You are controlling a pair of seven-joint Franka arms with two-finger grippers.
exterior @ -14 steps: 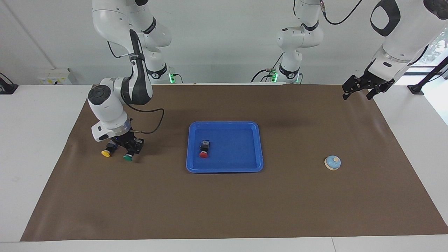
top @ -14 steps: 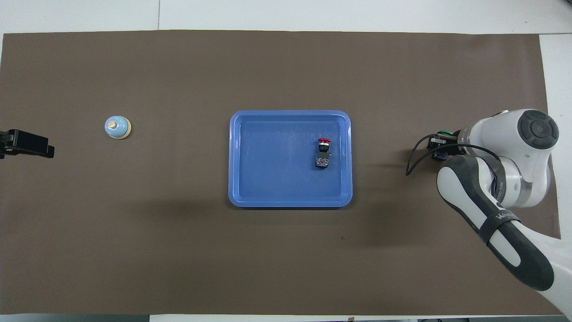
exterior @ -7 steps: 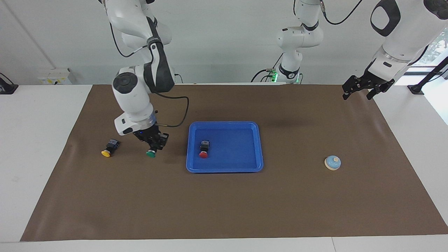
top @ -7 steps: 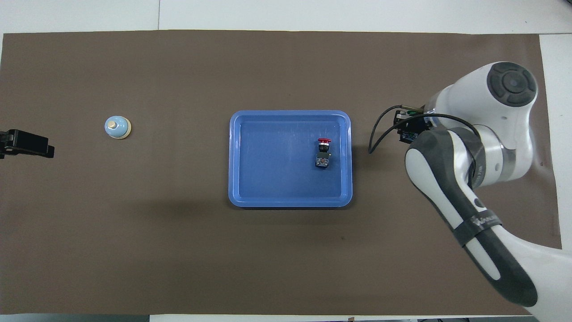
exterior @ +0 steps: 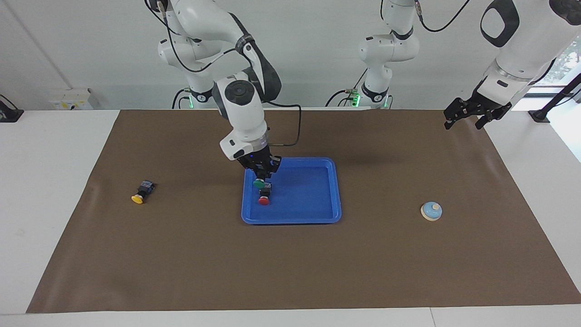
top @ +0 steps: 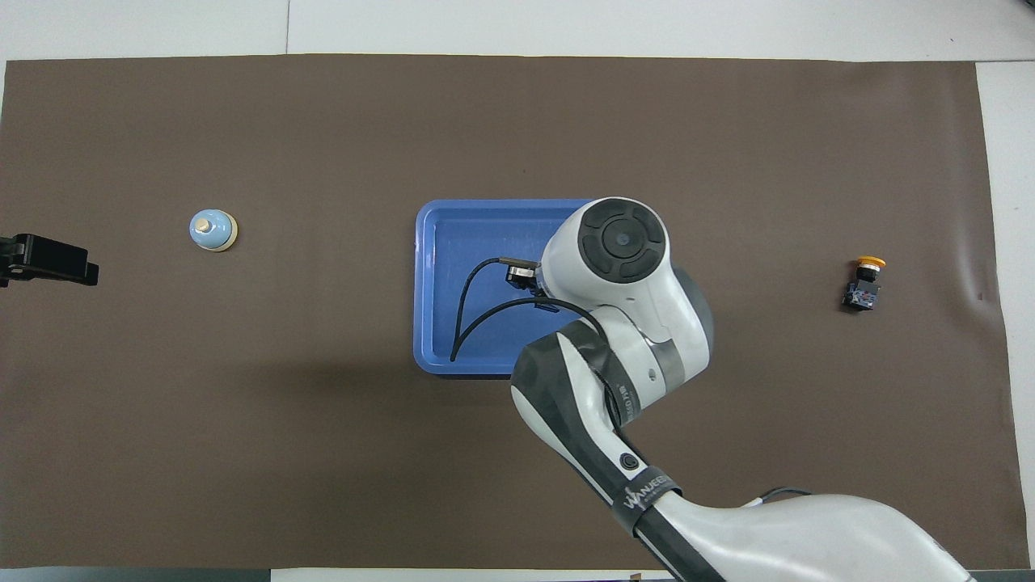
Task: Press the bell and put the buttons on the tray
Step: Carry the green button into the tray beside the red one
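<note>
Green is what you should look for first: the right claw is clamped on the green-capped black push-button and hangs over the shallow bright-blue plastic tray, at the tray's end toward the right arm. Directly below it, the red-capped black push-button already lies in the tray. The yellow-capped black push-button lies on the brown mat on the table, well apart from the tray toward the right arm's end. The small light-blue bell with its cream knob stands toward the left arm's end. The left claw waits with its fingers apart high above the middle of the mat's end. By your count: one button placed, one about to be, one left. Whether the bell has been pressed you cannot tell. From overhead the right arm hides both buttons at the tray.
</note>
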